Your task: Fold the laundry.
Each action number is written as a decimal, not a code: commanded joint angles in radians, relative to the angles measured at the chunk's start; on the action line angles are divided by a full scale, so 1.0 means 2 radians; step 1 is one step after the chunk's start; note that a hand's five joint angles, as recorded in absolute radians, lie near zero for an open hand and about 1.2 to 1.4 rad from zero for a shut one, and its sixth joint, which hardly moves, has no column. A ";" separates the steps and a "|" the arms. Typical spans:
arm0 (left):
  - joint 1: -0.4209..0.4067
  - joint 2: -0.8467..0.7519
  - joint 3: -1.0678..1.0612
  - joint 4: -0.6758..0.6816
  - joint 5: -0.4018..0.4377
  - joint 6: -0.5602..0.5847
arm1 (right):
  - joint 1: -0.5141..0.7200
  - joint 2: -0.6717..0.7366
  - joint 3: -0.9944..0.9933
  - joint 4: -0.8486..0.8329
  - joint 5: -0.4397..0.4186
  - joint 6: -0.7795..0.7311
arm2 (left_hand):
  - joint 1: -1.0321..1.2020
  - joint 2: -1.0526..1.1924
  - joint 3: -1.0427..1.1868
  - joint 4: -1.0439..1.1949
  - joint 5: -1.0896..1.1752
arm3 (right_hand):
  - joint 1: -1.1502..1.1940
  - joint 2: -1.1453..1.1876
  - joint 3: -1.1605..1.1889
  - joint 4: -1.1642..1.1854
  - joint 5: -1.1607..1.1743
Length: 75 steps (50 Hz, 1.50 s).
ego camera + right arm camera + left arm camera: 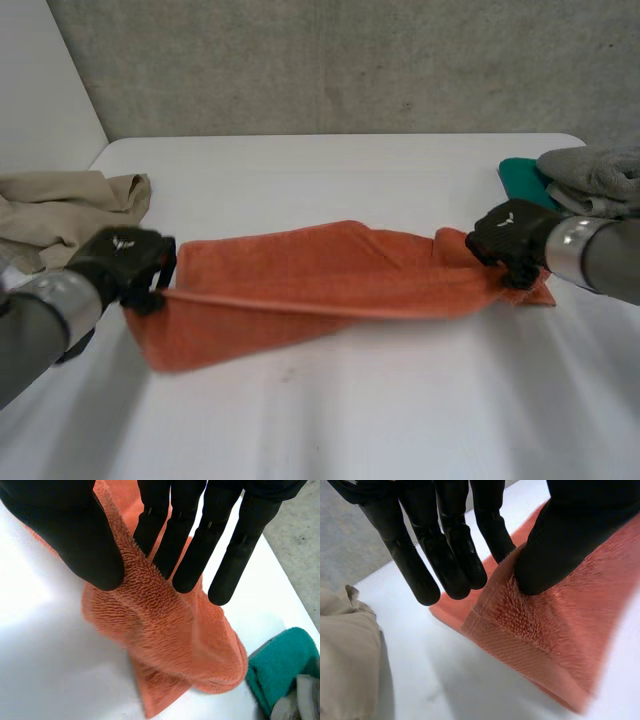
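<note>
Left hand [125, 262]: pinches left end of orange towel [300, 280]
Right hand [510, 240]: pinches its right end
Risk: either shallow pinch may slip, skewing the fold

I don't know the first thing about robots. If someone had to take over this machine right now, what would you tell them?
Left hand: pinching the left end of the orange towel between thumb and fingers.
Right hand: pinching the towel's right end the same way.
The towel is stretched between the hands, low over the white table, and looks doubled lengthwise.
Done: a grey cloth lies on a green cloth at the right; both look folded.
Left: finish folding the orange towel. A beige cloth lies crumpled at the left, not yet folded.
</note>
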 commanded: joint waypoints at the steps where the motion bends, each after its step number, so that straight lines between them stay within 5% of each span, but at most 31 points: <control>1: -0.011 -0.103 0.144 0.161 -0.015 0.001 | 0.046 0.089 -0.171 -0.114 0.058 0.042 | 0.121 0.098 0.100 0.097 0.119 | 0.153 0.110 0.103 0.099 0.137; 4: -0.012 -0.104 0.208 0.202 -0.026 -0.002 | 0.054 0.091 -0.228 -0.208 0.073 0.070 | 0.121 0.098 0.100 0.097 0.119 | 0.153 0.110 0.103 0.099 0.137; 9: -0.011 -0.064 0.277 0.334 -0.072 -0.061 | 0.052 0.047 -0.228 -0.489 0.082 0.181 | 0.121 0.098 0.100 0.097 0.119 | 0.153 0.110 0.103 0.099 0.137; 13: -0.011 -0.032 0.275 0.382 -0.076 -0.114 | 0.040 0.023 -0.185 -0.569 0.043 0.248 | 0.121 0.098 0.100 0.097 0.119 | 0.153 0.110 0.103 0.099 0.137; 22: -0.010 -0.025 0.169 0.276 -0.059 -0.107 | 0.014 0.027 -0.149 -0.417 -0.053 0.238 | 0.121 0.098 0.100 0.097 0.119 | 0.153 0.110 0.103 0.099 0.137; 28: -0.014 -0.027 0.048 0.303 -0.049 -0.089 | -0.001 0.064 -0.116 -0.269 -0.112 0.128 | 0.121 0.098 0.100 0.097 0.119 | 0.153 0.110 0.103 0.099 0.137; 35: -0.020 -0.094 -0.036 0.362 -0.036 -0.065 | 0.001 0.146 -0.068 -0.198 -0.098 -0.017 | 0.121 0.098 0.100 0.097 0.119 | 0.153 0.110 0.103 0.099 0.137; 38: -0.019 -0.109 -0.046 0.375 -0.036 -0.055 | -0.001 0.160 -0.067 -0.201 -0.081 -0.044 | 0.121 0.098 0.100 0.097 0.119 | 0.153 0.110 0.103 0.099 0.137; 42: -0.019 -0.111 -0.052 0.375 -0.037 -0.043 | -0.002 0.148 -0.057 -0.247 -0.056 0.036 | 0.121 0.098 0.100 0.097 0.119 | -0.306 -0.349 -0.356 -0.360 -0.322; 45: -0.018 -0.096 -0.056 0.370 -0.039 -0.045 | -0.012 0.097 -0.021 -0.281 -0.047 0.138 | 0.121 0.098 0.100 0.097 0.119 | -0.377 -0.420 -0.427 -0.431 -0.393; 51: -0.015 -0.069 -0.066 0.359 -0.038 -0.054 | -0.026 0.030 0.059 -0.285 -0.042 0.212 | 0.121 0.098 0.100 0.097 0.119 | -0.379 -0.422 -0.428 -0.432 -0.395; 62: -0.012 -0.043 -0.076 0.349 -0.038 -0.085 | -0.074 0.012 0.131 -0.219 -0.003 0.179 | 0.121 0.098 0.100 0.097 0.119 | -0.242 -0.285 -0.292 -0.296 -0.258; 75: -0.003 -0.052 -0.064 0.348 -0.035 -0.088 | -0.093 0.081 0.130 -0.341 -0.064 0.123 | 0.121 0.098 0.100 0.097 0.119 | -0.195 -0.238 -0.245 -0.249 -0.211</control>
